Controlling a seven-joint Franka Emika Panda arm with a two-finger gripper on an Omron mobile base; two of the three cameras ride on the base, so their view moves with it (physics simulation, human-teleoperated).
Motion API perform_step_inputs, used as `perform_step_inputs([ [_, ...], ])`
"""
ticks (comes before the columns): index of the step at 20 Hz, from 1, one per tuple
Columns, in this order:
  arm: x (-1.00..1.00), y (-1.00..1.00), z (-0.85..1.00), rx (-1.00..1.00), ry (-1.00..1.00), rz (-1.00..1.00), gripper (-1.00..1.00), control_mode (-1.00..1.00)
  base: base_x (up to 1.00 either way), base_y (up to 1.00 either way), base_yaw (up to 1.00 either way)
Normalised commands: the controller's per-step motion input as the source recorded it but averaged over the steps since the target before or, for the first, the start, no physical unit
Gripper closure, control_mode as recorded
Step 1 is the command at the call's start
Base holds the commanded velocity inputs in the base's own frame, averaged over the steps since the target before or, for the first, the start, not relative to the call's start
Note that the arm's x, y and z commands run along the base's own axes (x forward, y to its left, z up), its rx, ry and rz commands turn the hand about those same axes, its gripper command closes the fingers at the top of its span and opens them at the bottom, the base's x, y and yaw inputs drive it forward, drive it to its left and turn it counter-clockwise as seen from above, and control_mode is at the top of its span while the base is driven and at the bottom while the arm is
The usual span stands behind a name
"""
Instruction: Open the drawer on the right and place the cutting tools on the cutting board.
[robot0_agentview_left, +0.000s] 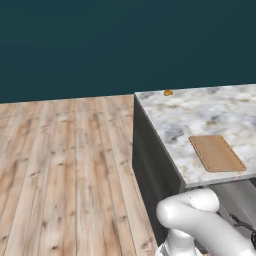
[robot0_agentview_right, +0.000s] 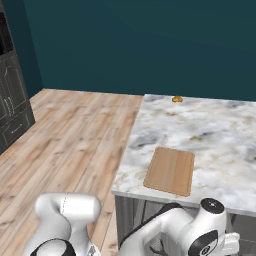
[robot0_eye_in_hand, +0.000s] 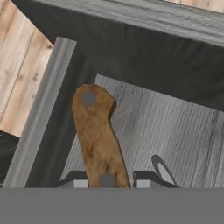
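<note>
The knife handle, brown wood with two dark rivets, lies on the grey floor of the open drawer, close to its left inner wall in the hand view. Its long axis runs up and away from the camera, leaning slightly left at the far end, and its near end passes straight between the two dark tips of the gripper. So the handle sits directly in the jaws' line, one tip on each side of it and both close against its flanks; they look to be narrowing onto it, though I cannot tell whether they are already pressing it. A thin pale sliver just right of the right tip may be part of a blade or a second tool; it is too small to say. The blade itself is hidden. Judged from this, the coming move is closing the gripper across the handle's width. The cutting board lies bare on the marbled surface above, well apart from a small orange object at the far edge.
</note>
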Motion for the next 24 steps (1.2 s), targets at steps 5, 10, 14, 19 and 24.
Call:
perform_step_inputs([
  [5, 0.03, 0.29, 1.00, 0.00, -0.10, -0.18, 1.00, -1.00, 0.00, 0.00, 0.00],
  [10, 0.36, 0.60, 0.92, 0.00, -0.13, -0.28, 1.00, -1.00, 0.00, 0.00, 0.00],
  [14, 0.67, 0.88, 0.72, 0.01, -0.03, -0.24, 1.00, -1.00, 0.00, 0.00, 0.00],
  [19, 0.98, 1.00, 0.38, -0.01, 0.00, -0.29, 1.00, -1.00, 0.00, 0.00, 0.00],
  [24, 1.00, 0.88, 0.18, -0.05, 0.00, -0.29, 1.00, -1.00, 0.00, 0.00, 0.00],
])
